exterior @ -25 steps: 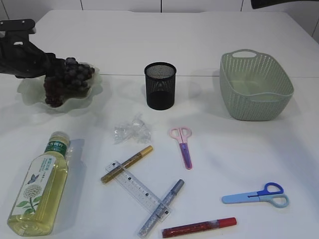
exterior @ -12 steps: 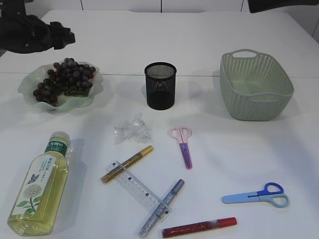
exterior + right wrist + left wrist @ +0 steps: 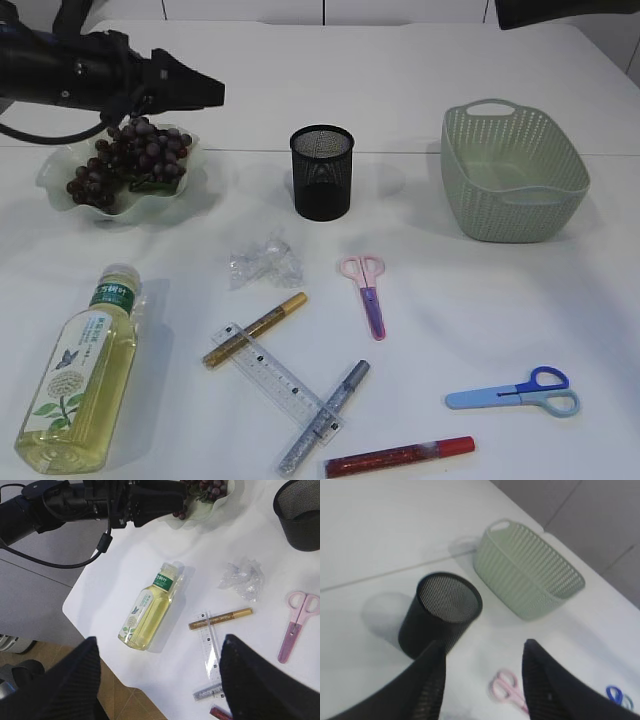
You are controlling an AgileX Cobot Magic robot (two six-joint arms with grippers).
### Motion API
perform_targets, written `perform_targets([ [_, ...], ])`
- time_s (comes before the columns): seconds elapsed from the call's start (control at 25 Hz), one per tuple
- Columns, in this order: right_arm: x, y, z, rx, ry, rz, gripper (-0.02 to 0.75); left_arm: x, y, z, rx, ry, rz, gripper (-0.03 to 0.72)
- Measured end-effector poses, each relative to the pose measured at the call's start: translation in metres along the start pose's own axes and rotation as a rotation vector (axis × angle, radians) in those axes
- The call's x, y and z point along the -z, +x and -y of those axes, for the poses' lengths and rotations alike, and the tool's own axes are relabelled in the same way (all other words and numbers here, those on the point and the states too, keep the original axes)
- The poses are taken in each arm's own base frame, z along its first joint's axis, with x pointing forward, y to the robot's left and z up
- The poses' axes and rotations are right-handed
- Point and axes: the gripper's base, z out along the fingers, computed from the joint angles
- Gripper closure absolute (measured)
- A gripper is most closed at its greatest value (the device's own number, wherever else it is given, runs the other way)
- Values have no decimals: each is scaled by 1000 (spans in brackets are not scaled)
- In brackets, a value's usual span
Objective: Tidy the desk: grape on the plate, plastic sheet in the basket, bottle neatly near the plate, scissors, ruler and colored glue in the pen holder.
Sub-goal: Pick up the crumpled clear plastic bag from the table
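The grape bunch (image 3: 130,160) lies on the pale green plate (image 3: 58,185) at the back left. My left gripper (image 3: 208,92) is open and empty, raised just right of the plate and pointing at the black mesh pen holder (image 3: 322,172), which also shows in the left wrist view (image 3: 445,615). The plastic sheet (image 3: 265,262), pink scissors (image 3: 367,290), blue scissors (image 3: 515,392), ruler (image 3: 275,378), the gold (image 3: 255,328), silver (image 3: 325,415) and red (image 3: 400,457) glue sticks and the bottle (image 3: 80,372) lie on the table. My right gripper (image 3: 160,680) is open, high above the table.
The green basket (image 3: 513,175) stands at the back right, and it shows in the left wrist view (image 3: 530,575). The table's left edge and the floor (image 3: 55,650) show below my right gripper. My right arm (image 3: 540,10) sits at the top right.
My left gripper let go of the grapes on the plate, rose and swung right towards the pen holder. The grapes now rest on the plate.
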Motion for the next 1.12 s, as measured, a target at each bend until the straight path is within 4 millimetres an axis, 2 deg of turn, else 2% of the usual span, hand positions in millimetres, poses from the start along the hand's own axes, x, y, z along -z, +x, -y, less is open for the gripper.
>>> perform_targets([
  [0.16, 0, 0, 0, 0, 0, 0, 163, 5, 9, 10, -44, 23, -157, 313],
  [0.36, 0, 0, 0, 0, 0, 0, 163, 25, 8, 32, -65, -21, -330, 306],
  [0.48, 0, 0, 0, 0, 0, 0, 163, 41, 4, 48, -42, -69, -413, 305],
  [0.72, 0, 0, 0, 0, 0, 0, 163, 84, -12, 86, 40, -173, -448, 304],
  [0.88, -1, 0, -2, 4, -6, -2, 163, 105, -7, 94, 135, -288, -552, 304],
  [1.12, -17, 5, -25, 60, -69, -55, 163, 121, -6, 95, 199, -437, -595, 305],
])
